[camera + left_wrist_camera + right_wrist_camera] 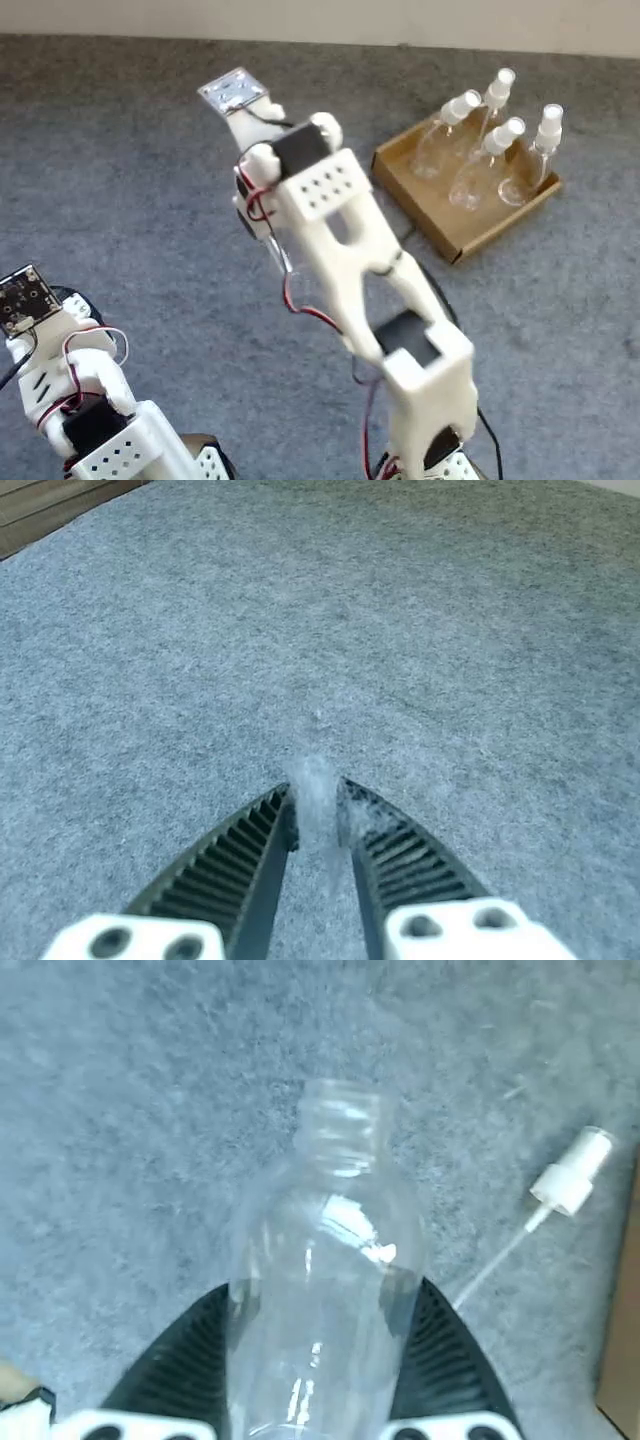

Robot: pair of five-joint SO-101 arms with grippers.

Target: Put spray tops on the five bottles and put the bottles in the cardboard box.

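Note:
My right gripper point(325, 1290) is shut on a clear bottle point(335, 1230) whose threaded neck is bare and points away from the wrist. A loose white spray top point(570, 1175) with its thin tube lies on the carpet beside that bottle. In the high view the right arm point(330, 220) stretches over the middle of the carpet, left of the cardboard box point(430, 225). Several capped bottles point(470, 150) stand in the box. My left gripper point(315, 790) hangs over bare carpet, shut apart from a thin slit, holding a small white wisp.
Grey carpet covers the whole work surface. The left arm point(70, 390) stays at the near left corner. A brown edge of the box point(625, 1360) shows close to the loose spray top. A wooden strip point(50, 510) borders the carpet far off.

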